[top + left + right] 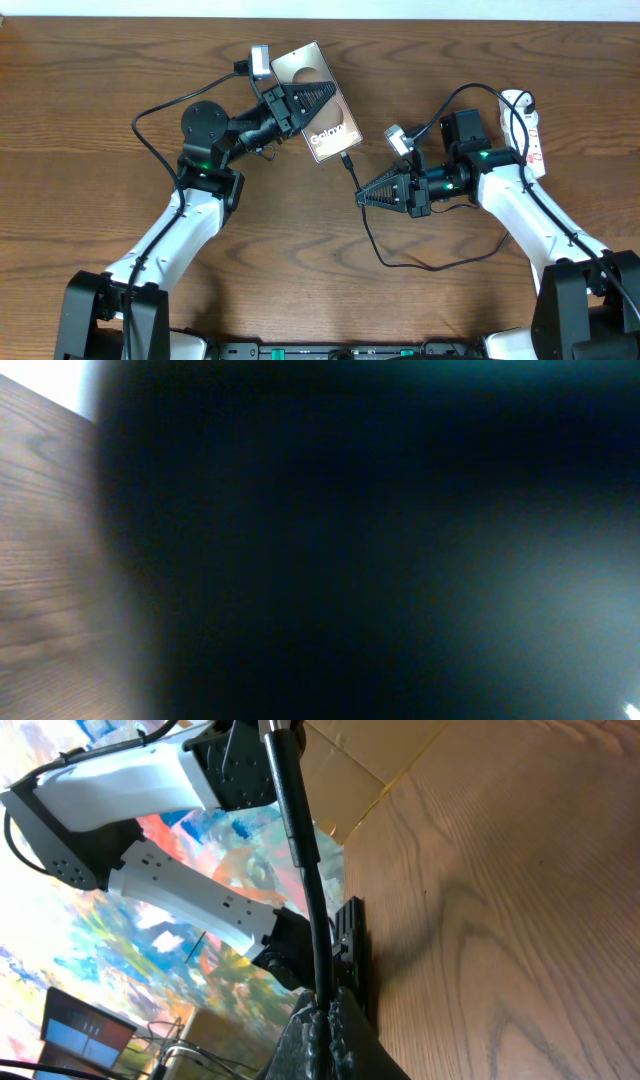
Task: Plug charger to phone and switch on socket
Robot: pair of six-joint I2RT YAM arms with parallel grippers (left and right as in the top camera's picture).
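The phone [318, 128], bronze with white "Galaxy" lettering, is held up above the table's far middle. My left gripper [334, 94] reaches across its face, shut on the phone. The left wrist view is almost wholly filled by a dark blur, with wood at its left edge. My right gripper [360, 197] is shut on the charger [352, 172], a thin black cable, just below the phone. The connector tip meets the phone's lower edge; I cannot tell whether it is inserted. In the right wrist view the charger [300, 840] rises straight out of the closed fingers [345, 1020]. The socket [532, 125], a white strip with red markings, lies far right.
Slack charger cable [410, 266] loops over the table in front of the right arm. The left wrist camera's black lead [150, 115] arcs out to the left. Both arm bases stand at the near edge. A brown cardboard sheet [360, 765] shows beyond the table.
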